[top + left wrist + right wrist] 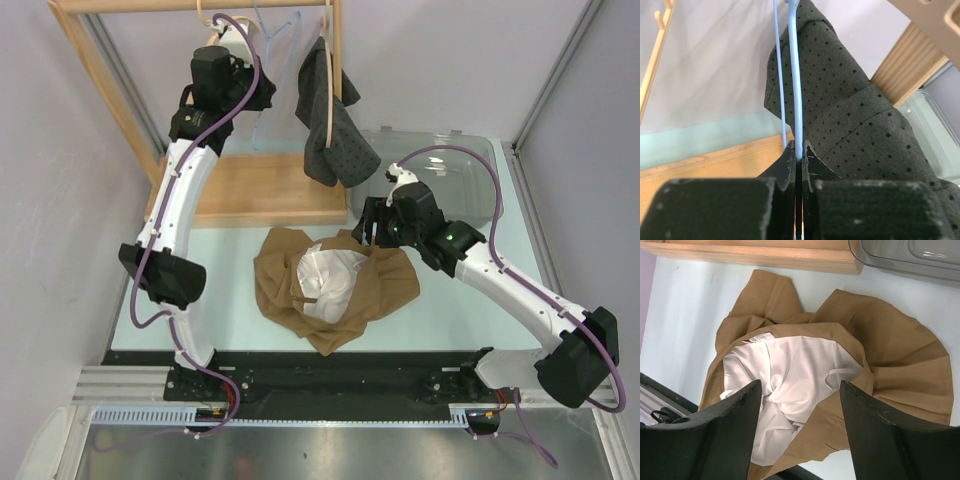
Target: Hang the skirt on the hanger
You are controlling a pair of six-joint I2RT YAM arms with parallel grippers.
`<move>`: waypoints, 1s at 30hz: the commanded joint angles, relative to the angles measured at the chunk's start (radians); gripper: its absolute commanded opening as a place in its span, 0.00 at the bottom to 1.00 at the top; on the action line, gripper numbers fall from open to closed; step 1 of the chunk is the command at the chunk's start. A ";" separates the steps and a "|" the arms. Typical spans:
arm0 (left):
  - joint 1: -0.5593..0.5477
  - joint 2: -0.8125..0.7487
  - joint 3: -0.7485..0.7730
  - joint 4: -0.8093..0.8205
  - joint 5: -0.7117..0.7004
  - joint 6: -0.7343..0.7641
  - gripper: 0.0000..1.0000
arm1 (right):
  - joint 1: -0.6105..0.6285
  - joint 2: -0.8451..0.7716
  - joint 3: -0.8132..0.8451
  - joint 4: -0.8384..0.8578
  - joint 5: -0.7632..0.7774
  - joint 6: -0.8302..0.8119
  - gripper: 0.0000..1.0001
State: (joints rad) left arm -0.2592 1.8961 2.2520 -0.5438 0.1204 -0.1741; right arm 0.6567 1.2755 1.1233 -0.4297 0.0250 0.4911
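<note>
The tan skirt (385, 280) with its white lining turned up lies crumpled on the table in front of the rack; the right wrist view shows it spread out below (890, 355). My right gripper (368, 228) hovers well above its far edge, jaws open over the lining (800, 385), holding nothing. A thin light-blue hanger (795, 75) hangs from the rack rail (268, 60). My left gripper (262, 95) is raised at the rack and shut on that hanger's wire (799, 147).
A dark grey dotted garment (330, 120) (850, 115) hangs on a wooden hanger right beside the blue one. The wooden rack's base (250, 190) sits behind the skirt. A clear plastic bin (450, 170) (905, 252) stands at the back right. A beige hanger (655, 60) hangs at left.
</note>
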 commanded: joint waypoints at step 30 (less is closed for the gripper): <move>-0.034 -1.181 -1.124 -0.096 0.041 -0.177 0.00 | 0.438 0.195 0.542 0.077 0.558 -0.140 0.53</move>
State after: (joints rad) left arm -0.2707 0.8013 1.1900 -0.6155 0.2138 -0.2604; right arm 1.0111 1.3231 1.5162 -0.3824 0.4160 0.4000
